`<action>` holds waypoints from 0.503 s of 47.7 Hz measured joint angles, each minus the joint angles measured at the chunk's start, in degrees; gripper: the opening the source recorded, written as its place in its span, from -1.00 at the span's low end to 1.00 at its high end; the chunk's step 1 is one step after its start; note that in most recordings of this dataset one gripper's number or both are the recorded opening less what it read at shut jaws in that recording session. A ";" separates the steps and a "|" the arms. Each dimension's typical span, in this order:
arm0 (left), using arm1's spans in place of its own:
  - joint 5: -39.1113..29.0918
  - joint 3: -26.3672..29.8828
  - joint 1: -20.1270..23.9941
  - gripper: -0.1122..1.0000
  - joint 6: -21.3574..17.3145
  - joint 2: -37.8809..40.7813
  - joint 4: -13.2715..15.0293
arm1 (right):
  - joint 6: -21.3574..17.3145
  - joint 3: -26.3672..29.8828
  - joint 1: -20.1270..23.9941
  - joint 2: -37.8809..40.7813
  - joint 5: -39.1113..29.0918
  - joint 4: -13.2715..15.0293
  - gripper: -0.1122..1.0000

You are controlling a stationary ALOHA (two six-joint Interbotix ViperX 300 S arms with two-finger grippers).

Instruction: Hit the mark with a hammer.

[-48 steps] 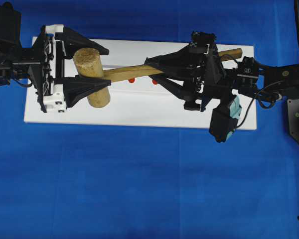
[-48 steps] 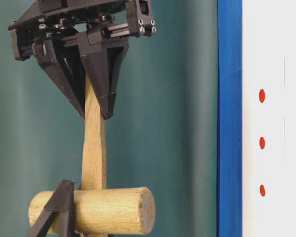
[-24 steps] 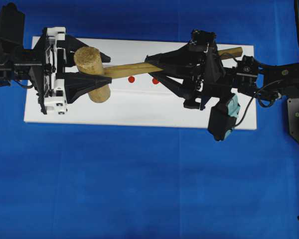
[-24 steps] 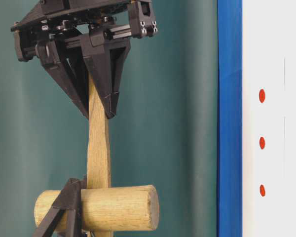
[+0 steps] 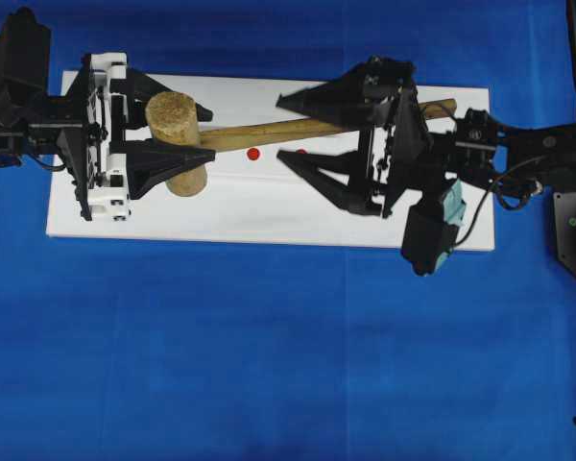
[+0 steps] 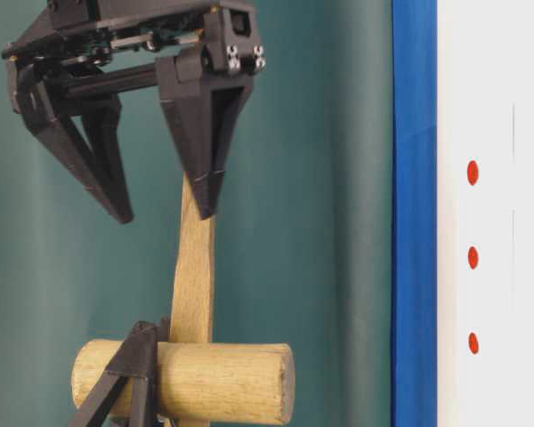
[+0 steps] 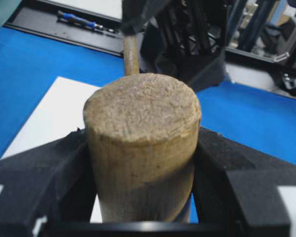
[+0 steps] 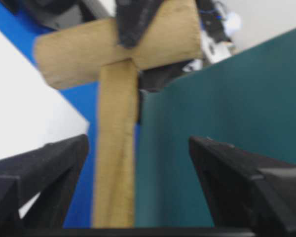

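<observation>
Gripping the thick cylindrical head of the light wooden mallet (image 5: 178,142), the left gripper (image 5: 187,133) has its black fingers pressed against both sides of the head, as the left wrist view shows plainly. The right gripper (image 5: 305,130) stands with its jaws spread wide on either side of the long flat handle, touching neither face in the right wrist view; from the table-level view one fingertip looks close to the handle's edge, though whether it grazes the wood I cannot tell.

The hammer hangs in the air above the flat white sheet (image 5: 269,206), its long axis running roughly along the sheet, head at the left end and handle tip reaching toward the right arm. The small round red dot (image 5: 253,153) that is the mark lies just below the handle in the overhead view, a short way to the right of the head, between the two grippers. A second red dot (image 5: 300,151) peeks out beside the right gripper's finger.

So the mark lies along the handle's line from the head, not under it. With only the left arm holding, and holding by the head, a strike would probably call for the head to shift rightward over the dot, or for a fresh grip on the handle. Both arms reach in high from opposite ends, wrists nearly level.
</observation>
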State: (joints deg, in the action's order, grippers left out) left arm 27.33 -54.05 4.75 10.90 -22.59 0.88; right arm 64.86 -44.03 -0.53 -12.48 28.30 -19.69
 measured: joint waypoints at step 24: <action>-0.79 -0.44 -1.41 0.02 -11.25 -0.18 0.00 | -8.79 2.90 0.00 -3.69 -17.23 -22.59 0.95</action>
State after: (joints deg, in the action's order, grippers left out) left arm 26.54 -54.49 3.34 -0.35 -22.76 0.88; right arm 56.07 -41.13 -0.53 -16.17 11.07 -42.28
